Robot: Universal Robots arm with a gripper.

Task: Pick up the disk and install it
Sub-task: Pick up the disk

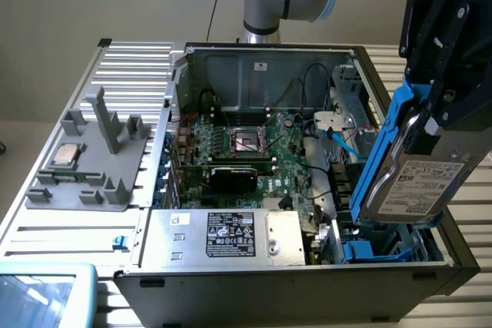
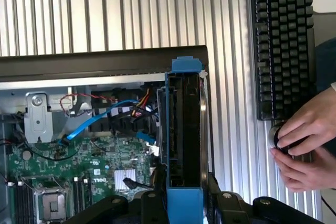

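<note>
Here we are: the black two-finger gripper [image 1: 430, 109] has its jaws partly closed, clamped tight on the grey metal, white-labelled, blue-railed disk [image 1: 415, 182]. It's held on edge, tilted, just above the blue-lined drive bay [image 1: 373, 251] at the exterior view's right of the open black steel computer case [image 1: 269, 297]. I'd judge it's edge-down so the rails can meet the bay's slot.

Under the disk [image 1: 415, 178] the drive bay [image 1: 377, 251] lies open; a blue cable [image 1: 344, 146] and the case wall [image 1: 461, 250] stand close beside it.
</note>
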